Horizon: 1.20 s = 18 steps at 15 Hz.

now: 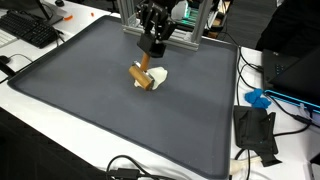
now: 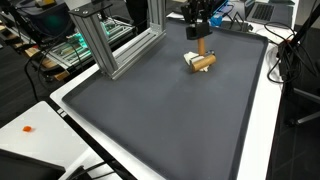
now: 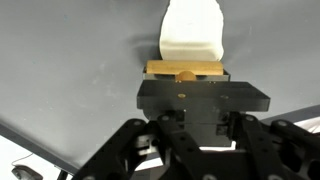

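A tool with a light wooden handle (image 1: 142, 76) and a wooden roller rests on a white lump of dough on the dark grey mat (image 1: 90, 95). It also shows in an exterior view (image 2: 203, 61). My gripper (image 1: 151, 52) stands right above it and is shut on the upper end of the wooden handle, which slants down to the mat. In the wrist view the wooden roller (image 3: 185, 71) sits just beyond the black gripper body (image 3: 200, 102), and the white dough (image 3: 190, 35) lies past it on the mat. The fingertips themselves are hidden by the gripper body.
An aluminium frame (image 2: 105, 40) stands at the mat's far side, close behind the gripper. A keyboard (image 1: 30, 28) lies off one corner. Black gear (image 1: 257, 132), a blue object (image 1: 257, 98) and cables (image 1: 135, 170) lie on the white table beside the mat.
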Motion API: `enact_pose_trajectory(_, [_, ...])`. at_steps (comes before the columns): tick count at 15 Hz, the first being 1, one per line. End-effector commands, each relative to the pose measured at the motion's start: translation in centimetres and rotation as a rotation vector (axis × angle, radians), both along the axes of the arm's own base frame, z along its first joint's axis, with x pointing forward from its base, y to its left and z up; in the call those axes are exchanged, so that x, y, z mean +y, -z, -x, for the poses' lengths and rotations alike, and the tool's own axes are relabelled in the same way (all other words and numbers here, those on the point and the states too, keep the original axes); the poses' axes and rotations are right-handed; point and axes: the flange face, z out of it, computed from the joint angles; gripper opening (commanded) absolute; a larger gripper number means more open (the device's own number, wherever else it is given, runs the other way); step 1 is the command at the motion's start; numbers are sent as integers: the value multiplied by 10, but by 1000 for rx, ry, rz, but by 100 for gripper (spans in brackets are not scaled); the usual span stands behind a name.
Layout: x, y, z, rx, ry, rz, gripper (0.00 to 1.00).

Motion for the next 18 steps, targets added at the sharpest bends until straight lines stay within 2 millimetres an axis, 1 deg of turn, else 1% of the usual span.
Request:
enact_pose_trajectory(1, [-3,33,4,67,3,-10,22])
enact_pose_trajectory(5, [-1,34,15,154,-70,-42,22])
enact_pose_trajectory(11, [-7,19,23,278,-155,-84,22])
enact_pose_trajectory(15, [-2,14,32,363,-196,-80,22])
enact_pose_trajectory(18, [2,9,37,391,-215,-63,22])
